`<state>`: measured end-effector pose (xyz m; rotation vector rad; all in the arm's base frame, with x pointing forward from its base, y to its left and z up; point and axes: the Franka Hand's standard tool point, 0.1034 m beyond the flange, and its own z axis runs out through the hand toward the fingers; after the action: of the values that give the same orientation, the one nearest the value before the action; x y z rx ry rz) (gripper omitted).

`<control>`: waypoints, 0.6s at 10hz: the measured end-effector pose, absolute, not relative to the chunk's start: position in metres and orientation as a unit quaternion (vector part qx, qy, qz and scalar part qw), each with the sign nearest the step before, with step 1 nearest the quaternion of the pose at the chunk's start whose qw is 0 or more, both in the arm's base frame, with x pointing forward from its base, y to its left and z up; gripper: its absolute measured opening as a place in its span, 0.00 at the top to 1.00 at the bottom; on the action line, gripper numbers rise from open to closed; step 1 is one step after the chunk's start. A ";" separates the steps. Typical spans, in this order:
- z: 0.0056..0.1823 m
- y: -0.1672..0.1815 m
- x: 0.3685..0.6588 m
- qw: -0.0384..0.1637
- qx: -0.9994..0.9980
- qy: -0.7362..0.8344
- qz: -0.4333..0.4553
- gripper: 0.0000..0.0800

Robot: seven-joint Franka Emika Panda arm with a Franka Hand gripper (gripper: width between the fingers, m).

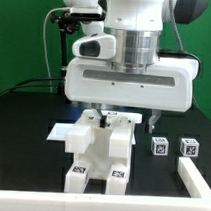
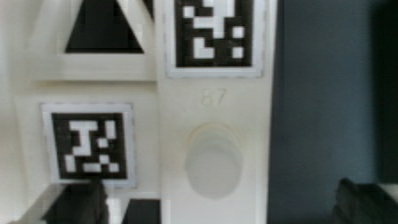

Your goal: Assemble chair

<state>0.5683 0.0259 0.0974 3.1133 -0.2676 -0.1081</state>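
Big white robot arm [image 1: 132,35] comes down over the middle of the black table [image 1: 32,140]. Its two-finger gripper [image 1: 126,120] hangs low, right over the chair [image 1: 99,148]. The chair is a small, partly built stack of chunky white plastic blocks with black-and-white square tags. It stands on the table at centre front in the exterior view, directly under the wide white hand body.

Two tags face the camera on the chair's lower front blocks, one on each [image 1: 78,172] [image 1: 118,174].

Jaws stand apart, not clamped on anything. In the wrist view the gripper [image 2: 222,203] shows a dark finger on either side of a white post. One fingertip [image 2: 370,200] is clear of the white post, with a dark gap between them. Contact at the other fingertip [image 2: 80,205] can't be told, as the view is blurred there.

Same view, close up: a tall white post with a shallow oval dent, one tag near its end [image 2: 214,35]. A second tag [image 2: 86,145] sits on the block beside it.

Toward the exterior view's right, apart from the chair, two small white tagged cubes [image 1: 159,146] [image 1: 188,148] sit side by side on the table. A low white rail [image 1: 195,178] lies in front of them at the table edge.

Green backdrop [image 1: 17,39] behind, black cable [image 1: 30,80] hanging at the exterior view's left
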 end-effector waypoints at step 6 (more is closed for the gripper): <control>0.097 0.026 0.568 0.007 0.996 -0.086 -0.035 0.19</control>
<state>0.5683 0.0259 0.0973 3.1133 -0.2675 -0.1082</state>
